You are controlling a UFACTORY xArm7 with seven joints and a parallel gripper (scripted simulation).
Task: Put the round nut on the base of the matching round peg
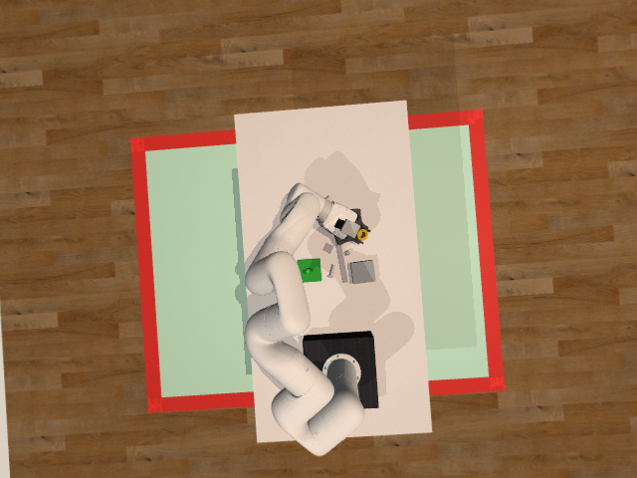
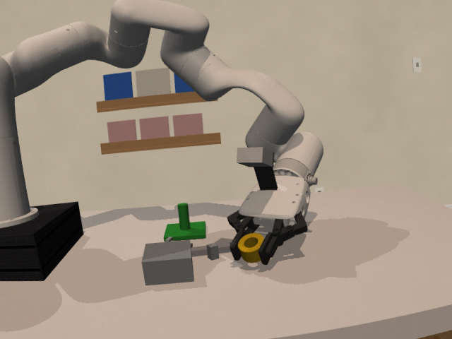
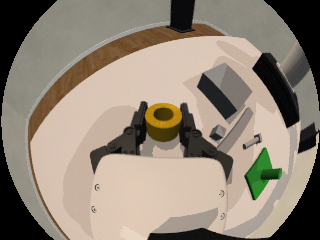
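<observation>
My gripper [image 1: 362,235] [image 2: 251,248] [image 3: 163,110] is shut on the yellow round nut [image 1: 362,235] [image 2: 251,248] [image 3: 164,119] and holds it just above the table, tilted toward the camera in the exterior view. The green round peg [image 1: 309,269] [image 2: 183,215] [image 3: 272,174] stands upright on its green square base [image 1: 311,274] [image 2: 191,230] [image 3: 259,174]. The peg is apart from the nut, to its left in the exterior view and to the right in the wrist view.
A grey block [image 1: 362,271] [image 2: 167,261] [image 3: 226,90] with a thin grey bar [image 2: 202,251] [image 3: 234,131] and a small grey cube [image 2: 212,251] [image 3: 218,132] lies near the nut and the peg. The arm's black mount [image 1: 359,355] [image 2: 36,241] stands at the table's end.
</observation>
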